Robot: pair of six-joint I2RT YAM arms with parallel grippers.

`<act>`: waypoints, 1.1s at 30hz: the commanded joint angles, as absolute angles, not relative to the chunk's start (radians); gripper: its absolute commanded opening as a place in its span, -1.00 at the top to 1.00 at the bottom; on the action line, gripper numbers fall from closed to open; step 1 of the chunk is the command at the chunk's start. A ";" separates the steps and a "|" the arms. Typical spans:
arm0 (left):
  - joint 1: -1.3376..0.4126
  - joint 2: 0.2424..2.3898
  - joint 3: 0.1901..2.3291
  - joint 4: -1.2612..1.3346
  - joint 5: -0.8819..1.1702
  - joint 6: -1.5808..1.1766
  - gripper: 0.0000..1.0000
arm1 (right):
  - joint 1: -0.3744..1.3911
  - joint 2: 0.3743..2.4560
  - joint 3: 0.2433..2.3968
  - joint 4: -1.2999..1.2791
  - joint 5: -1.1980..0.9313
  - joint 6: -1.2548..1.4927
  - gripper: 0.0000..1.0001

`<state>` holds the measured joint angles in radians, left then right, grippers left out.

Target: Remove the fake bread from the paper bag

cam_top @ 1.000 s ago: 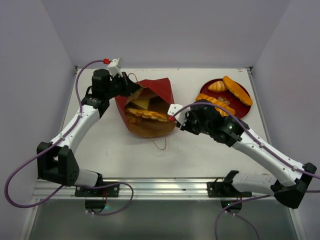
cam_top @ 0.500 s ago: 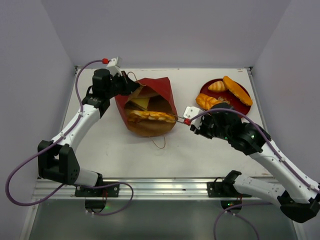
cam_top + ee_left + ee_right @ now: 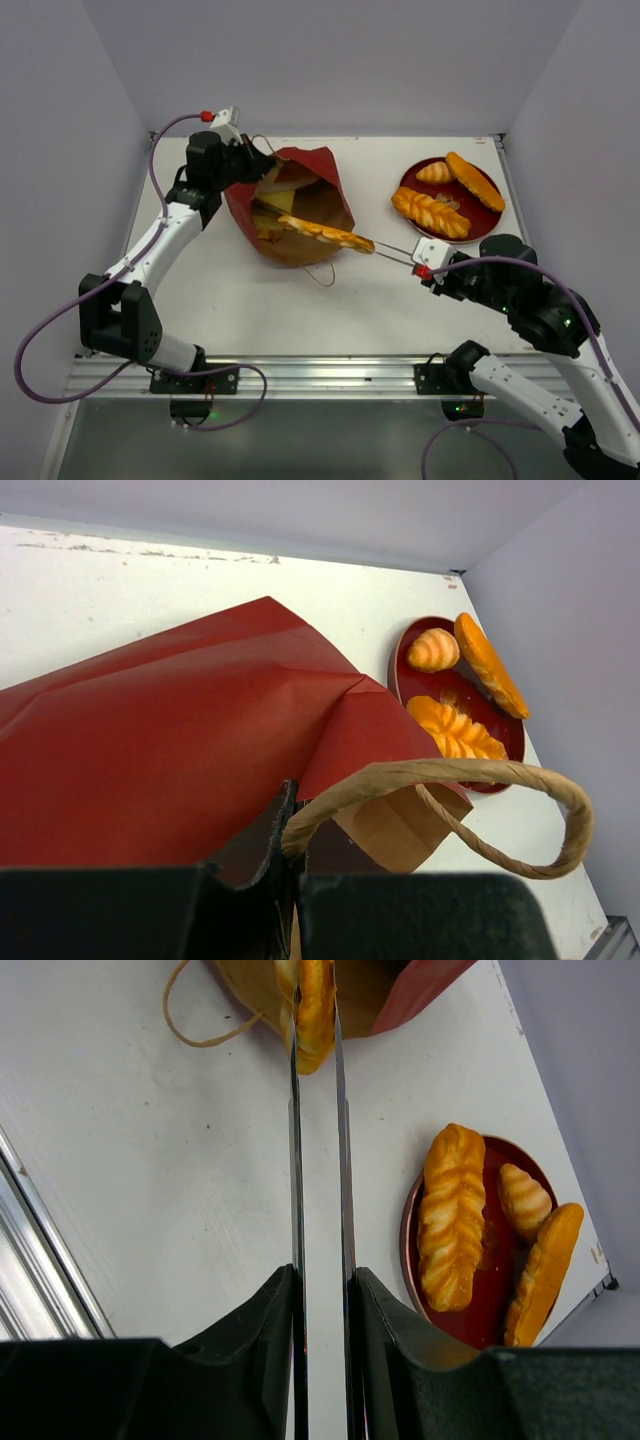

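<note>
The right end effector (image 3: 370,245) is pinching the braided loaf (image 3: 325,234); slow, level pulling seems wisest. The left end effector (image 3: 260,166) is clamping the paper bag (image 3: 318,172).

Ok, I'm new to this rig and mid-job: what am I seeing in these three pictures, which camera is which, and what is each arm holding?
You are seeing two robot arms bolted at the near edge of a white table. The wide picture looks down from above and behind them; the other two come from a camera on each wrist. The left gripper pinches the rim of a red paper carrier bag lying on the table, mouth open. The right gripper, long and thin like tweezers, holds one end of a long braided golden toy loaf, partly out of the bag's mouth. A round dark-red plate carries three more toy pastries.
</note>
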<state>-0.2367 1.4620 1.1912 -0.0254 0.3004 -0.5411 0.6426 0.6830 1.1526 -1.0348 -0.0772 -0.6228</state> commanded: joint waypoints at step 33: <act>-0.221 1.453 1.218 -0.080 0.267 -0.509 1.00 | 0.588 0.827 1.330 -0.769 0.492 -0.699 1.00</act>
